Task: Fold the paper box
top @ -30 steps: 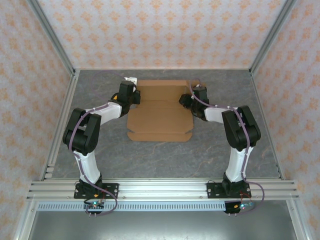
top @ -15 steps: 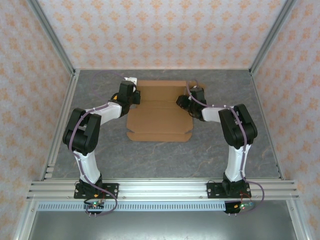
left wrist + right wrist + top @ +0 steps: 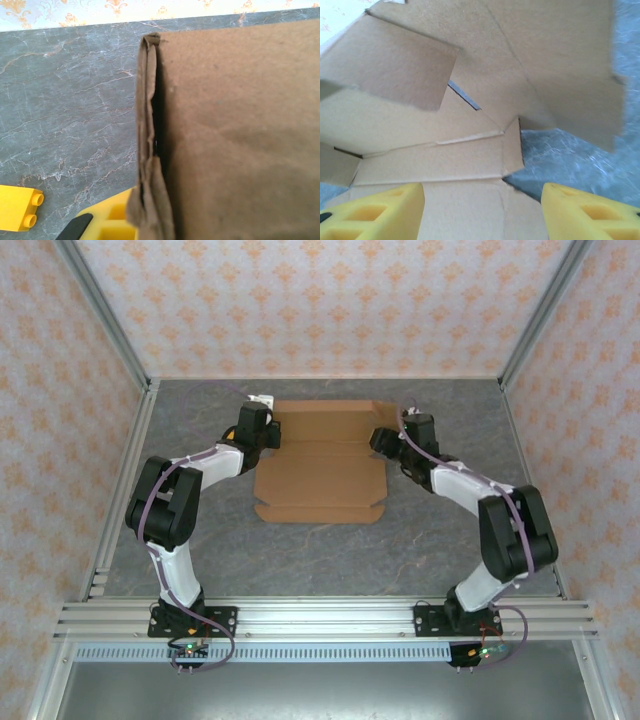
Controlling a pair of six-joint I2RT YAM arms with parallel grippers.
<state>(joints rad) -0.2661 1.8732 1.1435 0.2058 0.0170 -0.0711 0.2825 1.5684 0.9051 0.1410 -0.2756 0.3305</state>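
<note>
Obs: paper box (image 3: 320,468) lies as a mostly flat brown sheet on the grey bench (image 3: 330,555), centred between the two arms and toward the far wall. Its near panel is flat, and a crease line runs across the far part. The left gripper (image 3: 262,430) sits at the sheet's left edge. In the left wrist view that edge is doubled over into a stack of layers. One yellow finger (image 3: 112,220) shows right against the bottom of the fold, and its partner is hidden under cardboard. The jaws are closed, and I judge they pinch the folded left edge, presumably to anchor the sheet and keep that side turned in. The right gripper (image 3: 384,440) is at the right edge with its jaws wide apart. In the right wrist view cardboard lies beyond and below the two yellow fingers, and none of it is pinched. Ahead of them a side flap (image 3: 400,65) stands lifted off the sheet, with a slit (image 3: 465,95) and a small tab (image 3: 512,147) close by. Reading: the right side is free, probably so the flap can be pushed or taken at a better spot. Task looks early, with no closed box form yet. Risk: the unheld flap may spring back flat.
</note>
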